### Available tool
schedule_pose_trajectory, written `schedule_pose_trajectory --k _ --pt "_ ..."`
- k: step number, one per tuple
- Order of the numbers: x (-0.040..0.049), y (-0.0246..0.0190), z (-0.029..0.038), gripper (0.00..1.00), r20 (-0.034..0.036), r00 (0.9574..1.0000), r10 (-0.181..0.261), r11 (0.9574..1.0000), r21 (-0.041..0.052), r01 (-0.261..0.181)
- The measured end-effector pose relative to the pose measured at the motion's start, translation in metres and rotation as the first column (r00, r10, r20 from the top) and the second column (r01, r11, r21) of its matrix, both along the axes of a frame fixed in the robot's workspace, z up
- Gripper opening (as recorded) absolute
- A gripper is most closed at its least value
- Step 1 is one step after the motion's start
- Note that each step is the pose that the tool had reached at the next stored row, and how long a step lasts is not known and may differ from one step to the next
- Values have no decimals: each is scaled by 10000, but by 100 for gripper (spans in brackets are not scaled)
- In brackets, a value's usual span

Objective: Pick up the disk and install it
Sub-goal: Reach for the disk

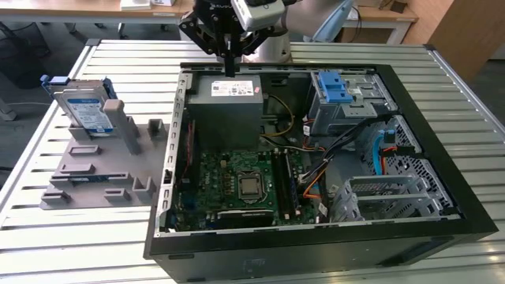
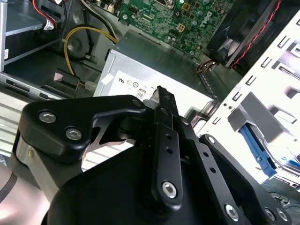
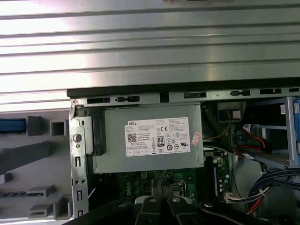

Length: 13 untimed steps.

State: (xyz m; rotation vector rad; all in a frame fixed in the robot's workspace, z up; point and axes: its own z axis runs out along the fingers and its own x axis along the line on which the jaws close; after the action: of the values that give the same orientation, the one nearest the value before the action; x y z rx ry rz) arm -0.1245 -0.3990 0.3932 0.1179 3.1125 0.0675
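Black computer case (image 1: 316, 251) on its side, lid off, on a slatted metal table (image 1: 94, 248). Inside:
- grey power supply (image 1: 227, 109) with a white sticker, in the far corner toward the exterior view's left
- green motherboard (image 1: 236, 177), just nearer than the supply
- metal drive cage (image 1: 355, 106) topped by a blue ribbed latch (image 1: 337, 89), at the far side toward the exterior view's right
- perforated cage (image 1: 387, 198), in the near corner on that same side
- loose cables (image 1: 314, 176) in orange, blue and black, strung between the cages

Outside the case, a grey slotted fixture (image 1: 94, 171) along the table's edge at the exterior view's left. Standing upright in its far end, the disk (image 1: 85, 109), label outward, blue bracket around it, well apart from the gripper.

Gripper (image 1: 229, 70) just above the power supply's far edge, black fingers pressed together, gripping nothing.

Lower part of the disk hidden behind a fixture post. Arm cut off at the exterior view's top. Much of the case blocked by the gripper's black linkage in the second wrist view.

Beyond the table's far edge, a wooden desk (image 1: 79, 7), and a wood-panelled wall (image 1: 465, 35) off the far corner.
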Motion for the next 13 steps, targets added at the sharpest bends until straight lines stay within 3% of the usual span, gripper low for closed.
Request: schedule_pose_trajectory --k 13 --pt "-21 0 -1 11 0 10000 0 10000 0 0"
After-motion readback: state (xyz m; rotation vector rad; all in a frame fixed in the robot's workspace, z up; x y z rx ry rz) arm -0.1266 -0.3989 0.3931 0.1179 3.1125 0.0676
